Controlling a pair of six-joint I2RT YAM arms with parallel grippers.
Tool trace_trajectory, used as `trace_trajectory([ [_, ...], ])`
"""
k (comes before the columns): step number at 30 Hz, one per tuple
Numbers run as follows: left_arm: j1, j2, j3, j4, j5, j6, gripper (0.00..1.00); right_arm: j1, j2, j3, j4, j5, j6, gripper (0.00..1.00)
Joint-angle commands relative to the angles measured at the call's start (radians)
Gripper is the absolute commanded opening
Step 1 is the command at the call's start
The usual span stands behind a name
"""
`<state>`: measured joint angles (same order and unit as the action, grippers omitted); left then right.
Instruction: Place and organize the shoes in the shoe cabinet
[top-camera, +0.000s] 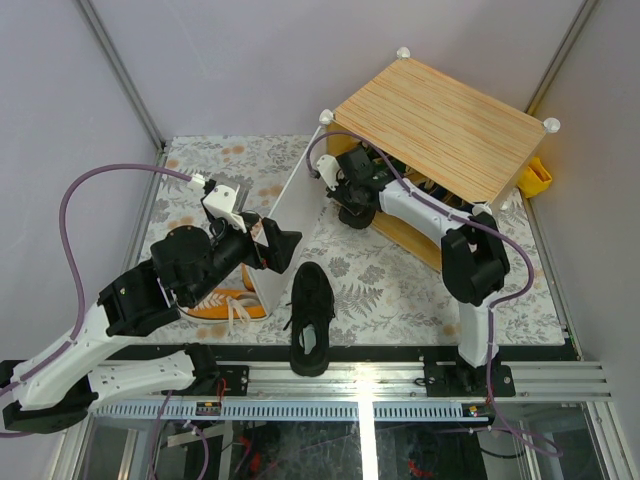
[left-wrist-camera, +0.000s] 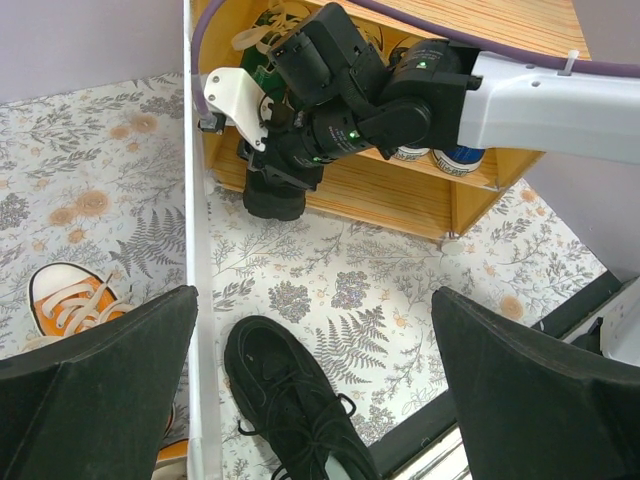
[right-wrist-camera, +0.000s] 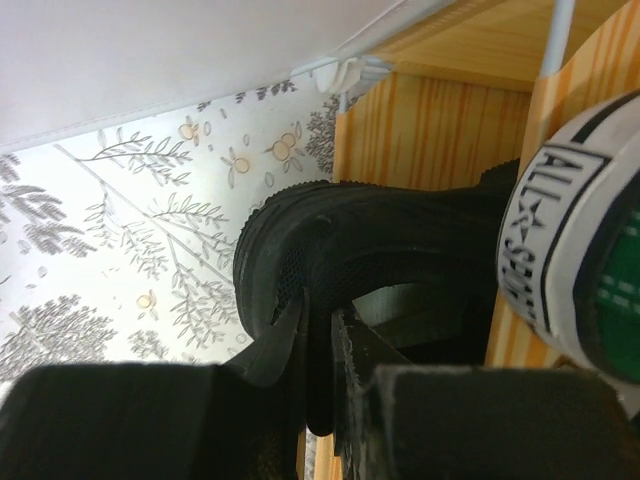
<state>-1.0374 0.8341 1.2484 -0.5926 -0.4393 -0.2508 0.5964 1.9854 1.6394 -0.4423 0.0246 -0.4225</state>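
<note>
Across the fern-printed counter (top-camera: 400, 290), the shoe cabinet (top-camera: 440, 120) fills the upper right of the top view. Its white door (top-camera: 285, 215) is swung wide toward lower centre, likely to give access to both shelves. A second black shoe (top-camera: 310, 320) and an orange sneaker (top-camera: 225, 305) wait at the bottom, either side of that door. A green sneaker (right-wrist-camera: 585, 270) is already shelved. The right claw (right-wrist-camera: 320, 400) is pinched tight on a black shoe (right-wrist-camera: 350, 240) by its collar at the cabinet's lower opening, seemingly to slide it in. The left claw (left-wrist-camera: 315, 300) is spread wide and empty beside the door's edge.
</note>
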Motion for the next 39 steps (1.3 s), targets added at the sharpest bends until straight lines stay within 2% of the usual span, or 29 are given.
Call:
trace_trajectory([
  [1,0.003,-0.002,-0.008,0.024,-0.03,0.021,1.0,-0.006,0.019,0.082,0.13,0.108,-0.07,0.0],
  [9,0.0,-0.002,-0.014,0.024,-0.033,0.029,1.0,-0.008,0.059,0.095,0.183,0.136,-0.065,0.03],
  [11,0.001,-0.003,-0.016,0.024,-0.033,0.028,1.0,-0.009,0.067,0.101,0.183,0.141,-0.057,0.12],
  [14,0.001,-0.003,-0.02,0.024,-0.034,0.028,1.0,-0.009,0.065,0.095,0.182,0.136,-0.041,0.38],
  [18,0.001,-0.005,-0.02,0.023,-0.032,0.025,1.0,-0.009,0.027,0.053,0.208,0.115,-0.02,0.58],
  [30,0.001,0.001,-0.02,0.024,-0.026,0.016,1.0,-0.008,-0.063,0.003,0.184,0.032,0.052,0.81],
  [32,0.001,-0.001,-0.018,0.024,-0.025,0.015,1.0,-0.009,-0.068,-0.025,0.182,0.02,0.058,0.88],
  [39,0.001,-0.004,-0.024,0.027,-0.027,0.015,1.0,-0.003,-0.107,-0.132,0.208,-0.023,0.077,0.93],
])
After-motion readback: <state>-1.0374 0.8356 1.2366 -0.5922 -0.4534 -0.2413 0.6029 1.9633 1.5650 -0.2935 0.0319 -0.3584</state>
